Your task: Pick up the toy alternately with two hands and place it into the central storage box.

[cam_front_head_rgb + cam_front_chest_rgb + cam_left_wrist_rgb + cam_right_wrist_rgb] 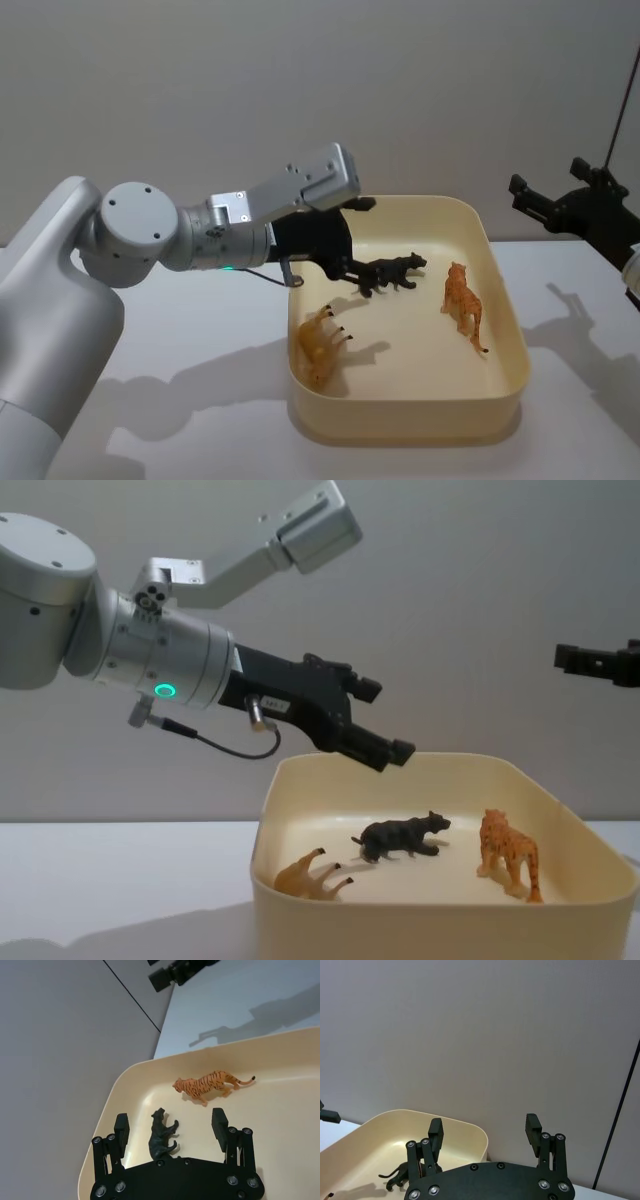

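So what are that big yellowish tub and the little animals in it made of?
The tub looks like moulded plastic: smooth cream walls, rounded corners, a soft satin sheen. The black panther, the striped tiger and the tan animal lying on its side seem to be hard plastic or rubbery vinyl, judging by their crisp moulded shapes and painted colour; which of the two, the look leaves open.

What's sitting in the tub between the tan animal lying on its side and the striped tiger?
A black panther figure stands between the tan animal and the tiger, seen best in the chest view, inside the storage box.
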### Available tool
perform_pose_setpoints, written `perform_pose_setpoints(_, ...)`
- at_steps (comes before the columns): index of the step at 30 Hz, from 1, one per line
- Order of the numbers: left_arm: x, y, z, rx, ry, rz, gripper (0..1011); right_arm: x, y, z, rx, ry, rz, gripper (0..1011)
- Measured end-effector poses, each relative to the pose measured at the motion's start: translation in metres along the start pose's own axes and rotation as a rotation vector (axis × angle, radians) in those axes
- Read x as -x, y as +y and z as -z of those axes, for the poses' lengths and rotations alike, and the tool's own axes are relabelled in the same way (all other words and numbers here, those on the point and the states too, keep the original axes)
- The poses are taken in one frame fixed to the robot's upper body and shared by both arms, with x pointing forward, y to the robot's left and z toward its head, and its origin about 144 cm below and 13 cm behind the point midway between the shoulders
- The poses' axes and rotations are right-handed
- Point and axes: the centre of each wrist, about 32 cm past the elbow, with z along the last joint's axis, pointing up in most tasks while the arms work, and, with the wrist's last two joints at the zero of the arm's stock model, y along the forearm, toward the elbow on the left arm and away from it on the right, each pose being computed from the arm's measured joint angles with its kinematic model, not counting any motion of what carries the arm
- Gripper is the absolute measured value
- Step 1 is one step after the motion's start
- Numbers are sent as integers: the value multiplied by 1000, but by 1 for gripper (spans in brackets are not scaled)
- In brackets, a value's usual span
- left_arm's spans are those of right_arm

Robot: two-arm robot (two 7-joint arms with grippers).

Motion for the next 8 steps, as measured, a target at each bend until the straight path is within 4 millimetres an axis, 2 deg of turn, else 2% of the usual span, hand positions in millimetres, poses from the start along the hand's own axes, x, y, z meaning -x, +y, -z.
perform_pose_setpoints(8, 0, 4, 3, 67, 40, -69, 1002, 0, 0, 0, 0, 0, 0, 1001)
